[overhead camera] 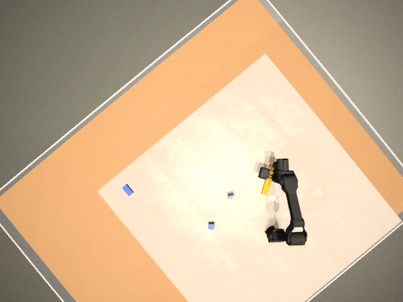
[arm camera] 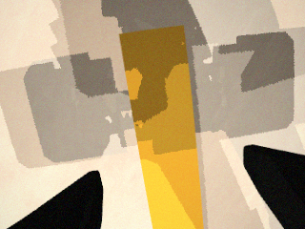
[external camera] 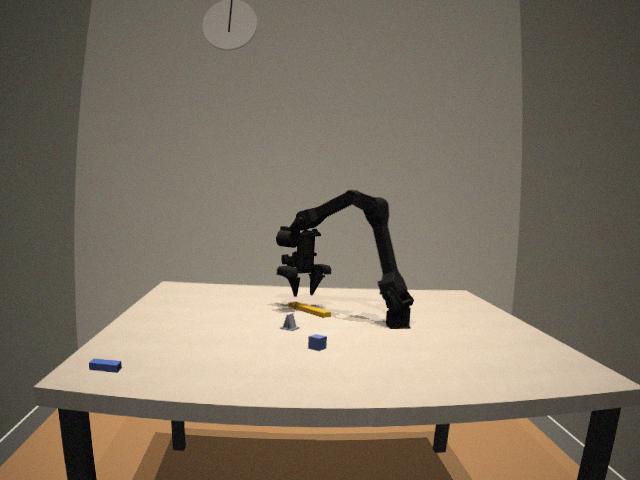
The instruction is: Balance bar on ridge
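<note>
Yellow rectangular bar (overhead camera: 266, 187) (external camera: 310, 309) (arm camera: 167, 143) observed lying flat on the pale, faintly mottled tabletop (overhead camera: 195, 156) (external camera: 351, 372), near the small grey wedge-shaped ridge (overhead camera: 230, 195) (external camera: 290, 321). Gripper (overhead camera: 269, 174) (external camera: 303, 295) (arm camera: 173, 168) held above the bar, black tapered fingers spread wide on either side; nothing is gripped. Blue cube (overhead camera: 211, 225) (external camera: 317, 342) and blue oblong block (overhead camera: 128, 189) (external camera: 104, 365) noted, both flat-faced, the block well apart.

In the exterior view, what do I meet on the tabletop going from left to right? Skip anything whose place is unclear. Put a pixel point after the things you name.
Blue block (overhead camera: 127, 189) (external camera: 104, 365) → grey ridge (overhead camera: 230, 195) (external camera: 289, 322) → blue cube (overhead camera: 211, 225) (external camera: 317, 342) → arm's base (external camera: 398, 317).
</note>
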`<state>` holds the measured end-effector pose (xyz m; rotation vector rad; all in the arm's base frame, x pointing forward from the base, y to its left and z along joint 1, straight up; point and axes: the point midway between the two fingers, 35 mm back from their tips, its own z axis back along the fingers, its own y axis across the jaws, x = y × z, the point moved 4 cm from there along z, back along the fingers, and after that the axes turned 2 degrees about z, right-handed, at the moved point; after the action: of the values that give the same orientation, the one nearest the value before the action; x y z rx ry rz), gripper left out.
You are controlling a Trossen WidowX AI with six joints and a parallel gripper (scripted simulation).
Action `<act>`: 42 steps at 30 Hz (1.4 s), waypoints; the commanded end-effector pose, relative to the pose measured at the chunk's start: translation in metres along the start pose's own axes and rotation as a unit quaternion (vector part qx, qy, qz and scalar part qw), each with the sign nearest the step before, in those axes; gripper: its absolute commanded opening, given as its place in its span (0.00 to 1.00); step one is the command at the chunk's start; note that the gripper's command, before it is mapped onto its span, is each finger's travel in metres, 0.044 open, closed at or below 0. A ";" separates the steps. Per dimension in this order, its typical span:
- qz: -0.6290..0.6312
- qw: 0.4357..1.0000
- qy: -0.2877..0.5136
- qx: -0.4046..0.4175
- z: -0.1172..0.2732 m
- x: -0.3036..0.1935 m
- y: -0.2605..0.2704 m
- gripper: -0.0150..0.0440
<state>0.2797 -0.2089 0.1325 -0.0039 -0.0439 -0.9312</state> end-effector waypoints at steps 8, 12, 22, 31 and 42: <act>0.002 1.000 0.003 -0.003 -0.019 -0.001 -0.001 0.79; 0.002 1.000 0.003 -0.003 -0.026 -0.001 -0.001 0.79; 0.002 1.000 0.003 -0.003 -0.041 -0.002 -0.001 0.79; 0.002 1.000 0.003 -0.003 -0.041 -0.002 -0.001 0.79; 0.000 1.000 0.004 -0.001 -0.041 -0.002 -0.001 0.50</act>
<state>0.2794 -0.2087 0.0913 -0.0031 -0.0344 -0.9305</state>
